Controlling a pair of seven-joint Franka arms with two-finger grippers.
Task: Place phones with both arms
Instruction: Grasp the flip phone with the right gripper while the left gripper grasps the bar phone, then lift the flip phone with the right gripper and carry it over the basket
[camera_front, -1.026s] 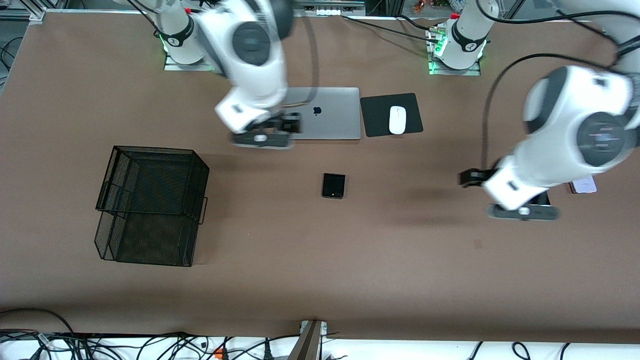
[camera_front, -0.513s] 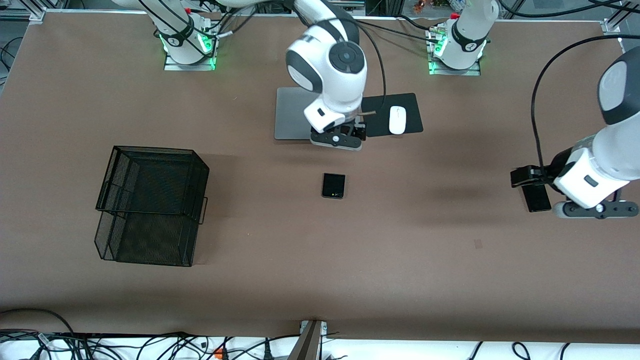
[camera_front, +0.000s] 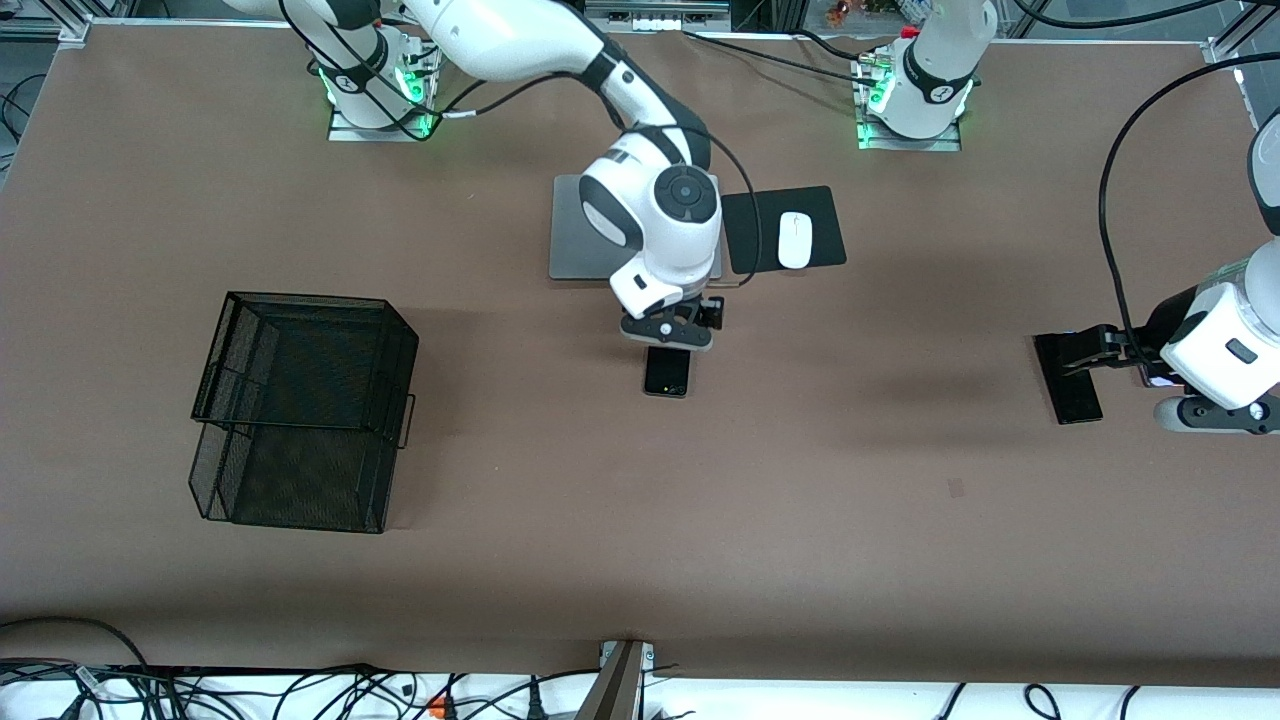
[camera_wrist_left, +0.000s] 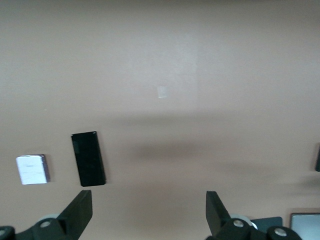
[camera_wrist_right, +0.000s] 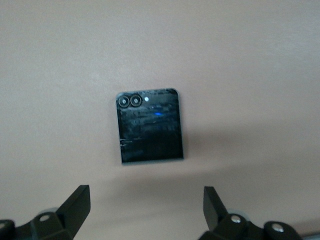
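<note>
A small squarish black phone (camera_front: 667, 375) (camera_wrist_right: 150, 125) lies face down mid-table, camera lenses showing. My right gripper (camera_front: 668, 334) (camera_wrist_right: 145, 202) hangs open just above its edge toward the laptop, touching nothing. A long slim black phone (camera_front: 1078, 398) (camera_wrist_left: 88, 158) lies toward the left arm's end of the table. Beside it is a pale lavender-white phone (camera_wrist_left: 32, 169), mostly hidden under the left arm in the front view. My left gripper (camera_front: 1213, 415) (camera_wrist_left: 148, 212) is open and empty over the table beside these two phones.
A black wire basket (camera_front: 300, 410) stands toward the right arm's end. A silver laptop (camera_front: 582, 232) and a black mouse pad (camera_front: 757, 232) with a white mouse (camera_front: 795, 240) lie near the arm bases. A small pale mark (camera_front: 955, 487) is on the brown tabletop.
My right arm swung from over the laptop down to just above the small black phone. My left arm drew toward its end of the table, uncovering the long black phone. Both grippers stayed open.
</note>
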